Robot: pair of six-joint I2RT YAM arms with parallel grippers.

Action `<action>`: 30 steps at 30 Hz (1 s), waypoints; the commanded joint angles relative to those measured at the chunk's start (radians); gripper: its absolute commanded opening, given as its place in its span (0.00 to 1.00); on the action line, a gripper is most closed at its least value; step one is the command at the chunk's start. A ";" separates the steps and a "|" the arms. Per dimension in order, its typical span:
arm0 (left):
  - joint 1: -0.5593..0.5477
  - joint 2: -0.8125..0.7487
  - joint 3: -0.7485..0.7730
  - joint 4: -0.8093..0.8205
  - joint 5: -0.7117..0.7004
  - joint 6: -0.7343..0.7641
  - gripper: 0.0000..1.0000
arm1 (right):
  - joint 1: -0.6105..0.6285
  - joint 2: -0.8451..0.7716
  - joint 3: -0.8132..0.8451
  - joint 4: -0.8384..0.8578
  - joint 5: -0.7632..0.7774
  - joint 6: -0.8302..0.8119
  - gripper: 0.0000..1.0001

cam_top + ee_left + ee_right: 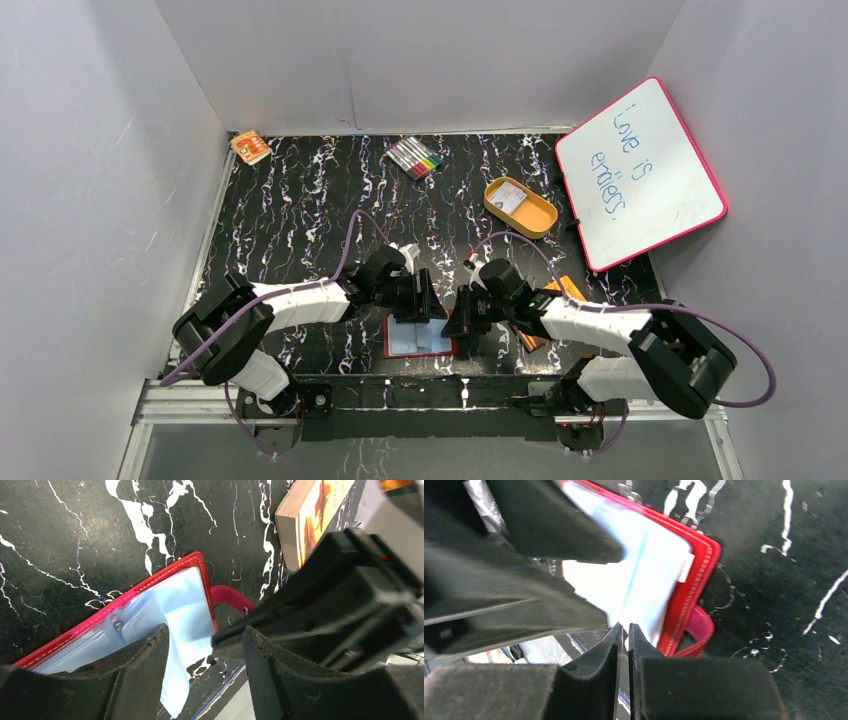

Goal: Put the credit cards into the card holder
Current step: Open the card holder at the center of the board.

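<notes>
The red card holder point(420, 338) lies open at the table's front edge, its pale blue pocket pages up point(170, 572) point(704, 580). A pale blue sheet point(175, 680) point(644, 580) sticks out past its near edge; I cannot tell whether it is a pocket page or a credit card. My right gripper point(458, 322) point(624, 626) is pinched on that sheet's edge, jaws almost together. Over the holder's right half, my left gripper point(428, 300) point(206, 630) is open and holds nothing. The snap tab point(227, 592) curls up to the right.
An orange booklet point(560, 290) point(310, 515) lies just right of the holder, under the right arm. An orange oval tray point(545, 222) with a whitish card point(510, 199) stands farther back. Markers point(415, 157), a small orange box point(250, 147) and a whiteboard point(640, 170) are at the back.
</notes>
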 commanded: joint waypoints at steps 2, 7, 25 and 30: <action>-0.005 -0.062 0.019 -0.027 -0.009 0.013 0.53 | 0.011 0.067 -0.035 0.088 0.082 0.063 0.14; -0.005 -0.159 0.017 -0.101 -0.053 0.019 0.59 | 0.010 0.086 -0.067 0.026 0.163 0.078 0.11; -0.004 -0.395 -0.082 -0.412 -0.243 -0.047 0.75 | 0.011 0.106 -0.071 0.002 0.203 0.076 0.08; -0.004 -0.362 -0.097 -0.370 -0.219 -0.051 0.74 | 0.011 0.110 -0.069 0.002 0.200 0.073 0.07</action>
